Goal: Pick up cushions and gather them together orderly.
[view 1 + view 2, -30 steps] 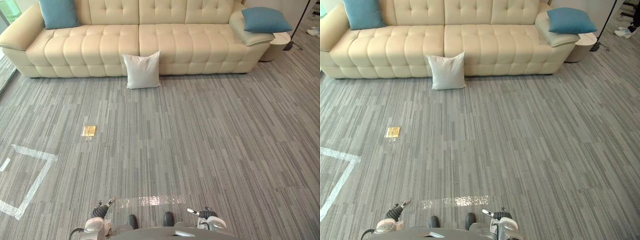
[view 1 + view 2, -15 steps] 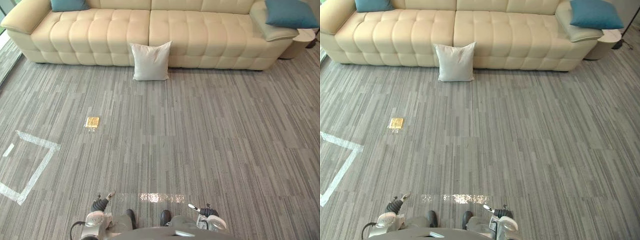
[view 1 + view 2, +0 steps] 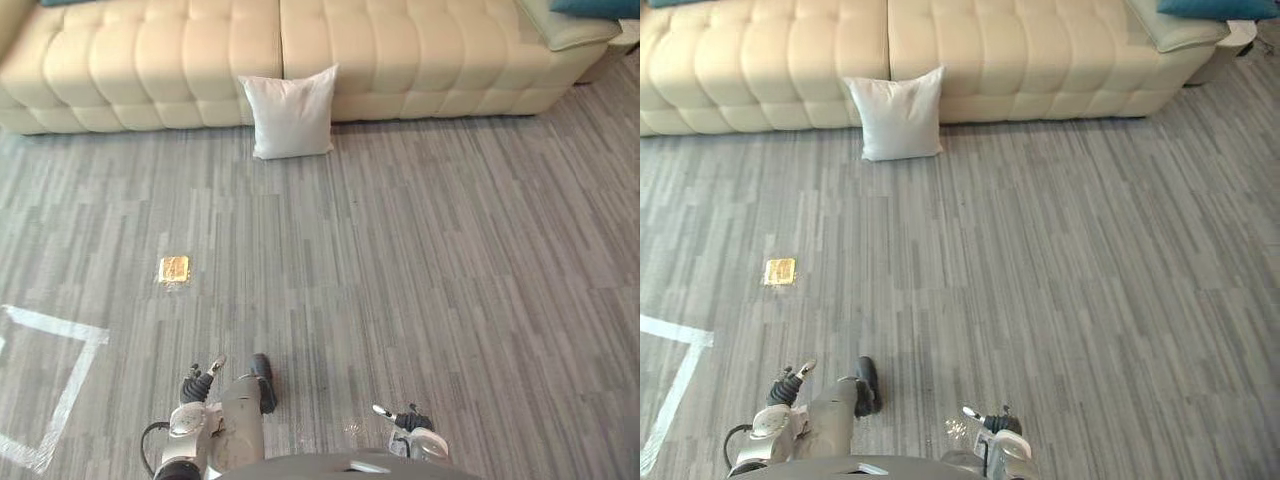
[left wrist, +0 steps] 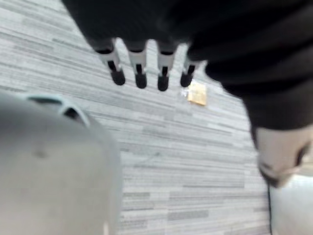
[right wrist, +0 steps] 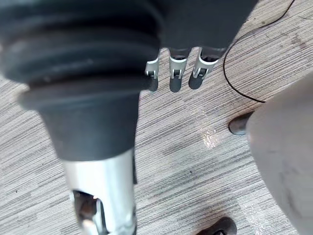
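The left hand (image 4: pixel 138 66) hangs low at the robot's side with its fingers straight and a little spread, holding nothing, and the right hand (image 5: pixel 176 78) hangs the same way on the other side, fingers relaxed and empty above the grey striped floor (image 3: pixel 450 260). The white cushion (image 3: pixel 292 112) stands upright on that floor, well ahead of both hands, leaning back against the front of the cream tufted sofa (image 3: pixel 150 60) near its middle seam. A blue cushion (image 3: pixel 1205 7) lies on the sofa's far right arm, apart from the white one. A small gold object (image 3: pixel 174 268) and a white tape outline (image 3: pixel 60 324) lie on the floor to the left, between the robot and the sofa. The white cushion looks light, soft and plump, so it should squash under the fingers rather than slip, and its cloth cover should give good purchase. A pinch at one corner would probably let it sag and swing; a hold on its two side edges, one hand each, seems the steadier way to lift it.
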Robot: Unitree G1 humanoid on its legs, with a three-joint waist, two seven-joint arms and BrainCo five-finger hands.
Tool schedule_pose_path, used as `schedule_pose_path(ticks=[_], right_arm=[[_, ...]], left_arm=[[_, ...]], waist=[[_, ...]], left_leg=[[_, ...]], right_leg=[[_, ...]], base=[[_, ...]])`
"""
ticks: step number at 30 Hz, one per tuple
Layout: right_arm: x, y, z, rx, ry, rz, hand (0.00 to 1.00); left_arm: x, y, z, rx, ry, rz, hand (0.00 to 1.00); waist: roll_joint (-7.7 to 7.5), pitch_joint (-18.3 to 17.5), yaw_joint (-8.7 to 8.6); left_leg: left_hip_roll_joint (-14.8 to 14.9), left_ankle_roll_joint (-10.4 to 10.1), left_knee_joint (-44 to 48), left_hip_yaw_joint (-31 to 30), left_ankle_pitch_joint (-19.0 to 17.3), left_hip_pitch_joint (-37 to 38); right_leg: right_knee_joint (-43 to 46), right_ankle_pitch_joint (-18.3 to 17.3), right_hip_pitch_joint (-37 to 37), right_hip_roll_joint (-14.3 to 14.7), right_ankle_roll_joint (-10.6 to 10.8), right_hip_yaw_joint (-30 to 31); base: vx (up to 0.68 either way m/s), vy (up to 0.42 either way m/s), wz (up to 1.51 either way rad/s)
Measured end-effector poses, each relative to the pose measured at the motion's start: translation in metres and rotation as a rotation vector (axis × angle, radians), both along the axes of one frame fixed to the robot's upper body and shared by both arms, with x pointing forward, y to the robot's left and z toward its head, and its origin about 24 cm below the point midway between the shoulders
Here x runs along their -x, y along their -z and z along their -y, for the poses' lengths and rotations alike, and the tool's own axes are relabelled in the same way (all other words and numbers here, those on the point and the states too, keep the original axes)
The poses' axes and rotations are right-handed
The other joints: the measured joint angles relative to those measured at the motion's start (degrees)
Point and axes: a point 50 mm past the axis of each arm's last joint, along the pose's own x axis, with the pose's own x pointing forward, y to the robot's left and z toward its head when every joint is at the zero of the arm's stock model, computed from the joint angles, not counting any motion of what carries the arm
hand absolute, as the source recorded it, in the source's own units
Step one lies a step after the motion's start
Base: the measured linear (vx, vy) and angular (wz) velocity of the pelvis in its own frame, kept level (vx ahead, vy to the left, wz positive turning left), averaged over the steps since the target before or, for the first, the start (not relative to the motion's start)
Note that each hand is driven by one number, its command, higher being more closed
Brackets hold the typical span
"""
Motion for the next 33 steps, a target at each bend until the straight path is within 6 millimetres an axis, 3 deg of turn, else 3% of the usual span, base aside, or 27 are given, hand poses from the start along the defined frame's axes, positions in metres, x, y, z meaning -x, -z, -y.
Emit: schedule_pose_path(ticks=[2, 4, 5, 6, 7, 8, 9, 11, 13, 14, 15, 16, 17, 18, 19, 20, 22, 24, 25, 27, 28, 31, 33], right_arm=[[0.002, 0.001, 0.001, 0.001, 0.002, -0.009, 0.00], [0.005, 0.001, 0.004, 0.009, -0.005, -0.013, 0.00], [0.005, 0.001, 0.006, 0.009, -0.013, -0.013, 0.00], [0.005, 0.000, 0.009, 0.016, -0.014, -0.005, 0.00], [0.002, -0.002, 0.010, 0.020, -0.021, 0.011, 0.00], [-0.003, -0.006, 0.012, 0.034, -0.022, 0.043, 0.00], [-0.007, -0.010, 0.016, 0.050, -0.022, 0.073, 0.00], [-0.013, -0.016, 0.018, 0.067, -0.022, 0.118, 0.00], [-0.020, -0.021, 0.019, 0.074, -0.023, 0.150, 0.00], [-0.022, -0.022, 0.020, 0.076, -0.024, 0.158, 0.00], [-0.020, -0.021, 0.020, 0.071, -0.022, 0.153, 0.00], [-0.021, -0.021, 0.020, 0.067, -0.015, 0.159, 0.00], [-0.030, -0.025, 0.027, 0.088, -0.036, 0.175, 0.00], [-0.039, -0.027, 0.027, 0.092, -0.045, 0.188, 0.00], [-0.037, -0.025, 0.025, 0.083, -0.048, 0.170, 0.00], [-0.035, -0.023, 0.025, 0.076, -0.040, 0.162, 0.00], [-0.028, -0.021, 0.025, 0.082, -0.063, 0.143, 0.00], [-0.025, -0.020, 0.026, 0.086, -0.065, 0.135, 0.00], [-0.021, -0.020, 0.028, 0.091, -0.062, 0.127, 0.00], [-0.016, -0.018, 0.030, 0.095, -0.059, 0.108, 0.00], [-0.008, -0.013, 0.029, 0.082, -0.046, 0.078, 0.00], [-0.003, -0.012, 0.030, 0.077, -0.036, 0.065, 0.00], [-0.002, -0.011, 0.029, 0.074, -0.038, 0.060, 0.00]], left_arm=[[0.007, 0.002, -0.004, -0.012, 0.007, -0.025, 0.00], [0.013, 0.006, 0.000, -0.010, 0.036, -0.057, 0.00], [0.015, 0.008, 0.003, -0.003, 0.051, -0.070, 0.00], [0.013, 0.008, 0.008, 0.006, 0.057, -0.070, 0.00], [0.013, 0.008, 0.007, 0.006, 0.053, -0.072, 0.00], [0.017, 0.010, 0.007, 0.010, 0.042, -0.088, 0.00], [0.019, 0.011, 0.011, 0.022, 0.038, -0.093, 0.00], [0.018, 0.012, 0.017, 0.041, 0.033, -0.088, 0.00], [0.016, 0.012, 0.022, 0.059, 0.027, -0.083, 0.00], [0.017, 0.014, 0.027, 0.074, 0.027, -0.092, 0.00], [0.016, 0.015, 0.029, 0.078, 0.032, -0.097, 0.00], [0.019, 0.016, 0.030, 0.082, 0.031, -0.110, 0.00], [0.014, 0.017, 0.039, 0.108, 0.041, -0.108, 0.00], [0.006, 0.015, 0.048, 0.128, 0.049, -0.085, 0.00], [0.007, 0.016, 0.054, 0.144, 0.048, -0.088, 0.00], [0.008, 0.016, 0.057, 0.151, 0.054, -0.091, 0.00], [0.011, 0.017, 0.057, 0.154, 0.044, -0.099, 0.00], [0.012, 0.017, 0.054, 0.157, 0.035, -0.098, 0.00], [0.012, 0.016, 0.050, 0.160, 0.009, -0.088, 0.00], [0.011, 0.015, 0.043, 0.158, -0.033, -0.070, 0.00], [0.011, 0.013, 0.039, 0.154, -0.056, -0.057, 0.00], [0.007, 0.011, 0.036, 0.148, -0.065, -0.036, 0.00], [0.004, 0.008, 0.034, 0.142, -0.065, -0.019, 0.00]], waist=[[-0.19, -1.13, 0.58], [0.23, -2.27, 0.09], [0.32, -2.15, -0.70], [0.94, -1.32, -0.95], [0.90, -0.75, -0.85], [1.50, 0.08, -1.20], [2.61, 0.47, -1.68], [3.49, 0.56, -2.45], [3.55, 0.53, -3.18], [3.57, 0.56, -3.27], [3.47, 0.66, -3.65], [3.69, 0.57, -3.79], [5.81, 0.91, -3.08], [5.70, 1.66, -2.82], [6.00, 1.77, -3.10], [6.70, 1.80, -3.37], [7.34, 0.94, -3.81], [7.98, 0.71, -4.38], [8.61, 0.65, -4.16], [9.16, 0.79, -3.01], [8.37, 1.12, -2.63], [8.35, 1.13, -2.23], [8.06, 1.02, -1.24]], left_leg=[[-0.74, -0.57, 0.76, 0.00, -2.84, 2.94], [-1.68, -1.77, -1.74, -0.11, -6.80, 6.46], [-2.35, -2.36, -3.81, -0.25, -9.13, 9.34], [-2.65, -3.00, -6.02, -0.35, -11.35, 13.02], [-2.56, -3.21, -6.31, -0.24, -12.41, 14.98], [-2.04, -3.63, -7.47, -0.13, -14.45, 19.62], [-0.93, -4.69, -9.14, -0.02, -15.57, 24.54], [0.51, -5.93, -12.52, -0.10, -16.23, 29.78], [1.52, -7.05, -15.60, -0.51, -16.36, 33.71], [2.14, -7.27, -17.14, -1.01, -16.24, 36.39], [2.13, -7.95, -17.77, -2.91, -16.08, 38.92], [2.99, -9.26, -17.58, -4.24, -16.07, 39.86], [3.87, -9.74, -17.71, -5.99, -15.14, 39.36], [0.89, -9.08, -20.06, -9.03, -14.40, 38.28], [-0.24, -9.41, -21.61, -9.81, -11.90, 38.14], [-0.47, -9.27, -21.88, -9.99, -7.79, 38.03], [1.33, -9.57, -15.34, -11.86, -7.01, 38.52], [4.26, -12.01, 2.60, -15.09, -4.40, 31.30], [6.93, -13.55, 15.30, -15.56, 1.33, 25.22], [11.64, -12.22, 28.41, -11.52, -0.31, 19.04], [12.78, -10.50, 31.29, -8.58, -2.91, 15.14], [12.80, -8.73, 29.53, -5.48, -5.98, 9.75], [11.17, -7.57, 18.75, -1.34, -8.13, 4.87]], right_leg=[[6.91, 2.34, -1.51, -0.92, 3.16, 1.47], [19.00, 5.21, -6.88, -1.47, 7.20, 1.79], [28.46, 11.04, -11.10, -1.51, 9.32, 2.35], [39.45, 13.60, -15.84, -1.49, 9.64, 2.35], [46.09, 9.77, -18.77, -1.26, 7.92, 2.25], [54.59, 2.87, -23.20, -0.38, 4.61, 0.38], [57.15, -2.07, -27.06, 0.94, 2.98, -3.48], [54.22, -6.96, -33.78, 1.93, 2.25, -8.98], [44.09, -7.59, -39.86, 2.52, 2.18, -12.94], [33.21, -6.04, -41.45, 3.25, 1.35, -14.24], [19.88, 3.44, -40.21, 4.80, -0.69, -13.52], [19.77, 7.14, -38.95, 5.39, -3.91, -13.60], [19.67, 6.11, -38.16, 6.04, -4.00, -14.35], [20.91, 4.40, -38.18, 5.14, -4.71, -12.55], [22.03, 2.67, -37.23, 4.63, -4.86, -12.14], [23.21, 0.71, -35.76, 4.65, -4.68, -12.34], [24.64, -4.81, -31.53, 5.09, -3.71, -13.70], [23.50, -7.72, -27.36, 6.10, -3.26, -15.52], [21.48, -8.46, -24.33, 7.07, -3.55, -16.39], [18.29, -9.42, -19.37, 8.80, -4.74, -16.59], [15.20, -10.13, -14.69, 8.78, -4.28, -16.64], [10.21, -9.71, -8.22, 8.08, -2.88, -17.55], [5.58, -9.40, -2.67, 5.92, -0.03, -18.30]], base=[[0.43, 0.133, -0.45], [0.37, 0.093, -0.09], [0.39, 0.037, 0.13], [0.45, -0.002, 0.05], [0.45, -0.046, -0.21], [0.44, -0.095, -0.28], [0.38, -0.099, -0.17], [0.43, -0.138, 0.15], [0.51, -0.211, 0.34], [0.64, -0.299, 0.58], [0.68, -0.308, 0.66], [0.68, -0.271, 0.45], [0.49, -0.179, 0.17], [0.47, -0.178, 0.10], [0.37, -0.172, 0.20], [0.44, -0.187, 0.23], [0.39, -0.152, 0.33], [0.40, -0.135, 0.41], [0.32, -0.085, 0.19], [0.35, -0.022, -0.10], [0.32, 0.002, -0.07], [0.38, 0.099, 0.17], [0.45, 0.226, 0.18]])
